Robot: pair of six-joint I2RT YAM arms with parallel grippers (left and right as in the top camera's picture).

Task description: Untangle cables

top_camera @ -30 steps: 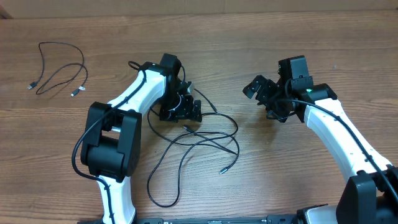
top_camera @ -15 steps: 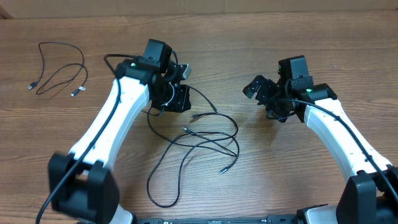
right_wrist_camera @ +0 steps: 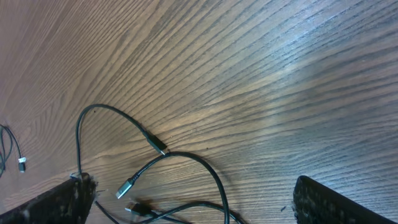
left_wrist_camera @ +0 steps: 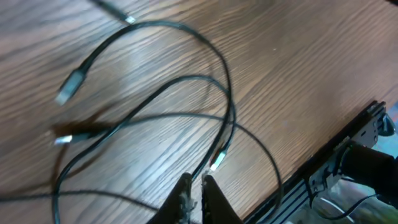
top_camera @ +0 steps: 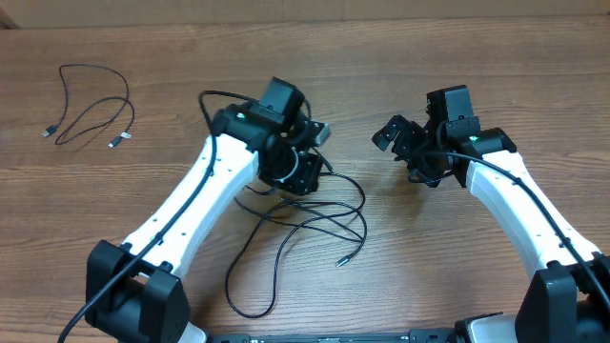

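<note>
Step in hand, prob.: first pick from the knot. The cables lay in a loose tangle of loops at ctr of the tabletop, several strands crossing, w/ a small plug end sticking out on the robot's side. The left pincer was raised over the far edge of that tangle, fingers pressed nearly together. In the wrist view one strand ran along the table below them, just past a silvery plug, so it looked shut on nothing. The right pincer hung to the right of the tangle, spread wide, holding nothing, clear of the cords. One separate cable lay well apart at the far-left corner, apparently sorted already.

Next move, as I judged it: open the left pincer, lower it to grasp a strand and draw that up and away from the heap, slowly, watching whether other loops dragged along. If they did, the right pincer would need to come in and pin or take a crossing strand, since nothing held the rest down. Risks: thin cord slipping from the grip, or the pull tightening a loop instead of freeing it.
</note>
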